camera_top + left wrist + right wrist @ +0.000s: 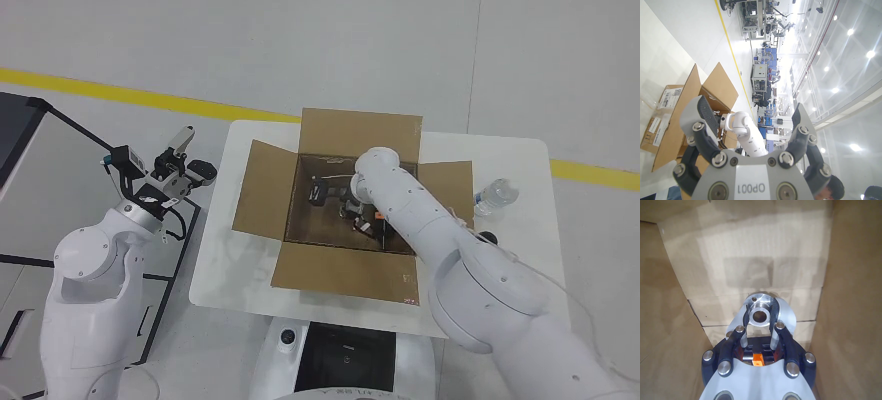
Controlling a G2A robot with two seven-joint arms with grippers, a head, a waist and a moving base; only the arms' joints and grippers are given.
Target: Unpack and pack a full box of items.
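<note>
Metal flanged hub (759, 310) is inside the cardboard box (360, 130), clamped between the pads of the right gripper (760, 315). The right wrist view shows this plainly; from above, the arm's wrist covers the grip. The box stands with its flaps open, mid-table (520, 240). The left gripper (750, 111), jaws wide apart and holding nothing, hangs beyond the table's left edge. A water bottle (495, 195) stands to the right of the box.

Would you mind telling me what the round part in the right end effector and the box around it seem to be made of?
The round part looks like machined metal, perhaps steel or aluminium: bright silvery sheen, clean bore, drilled flange hole. The box looks like plain brown cardboard: matte, creased, with folded flaps.
</note>
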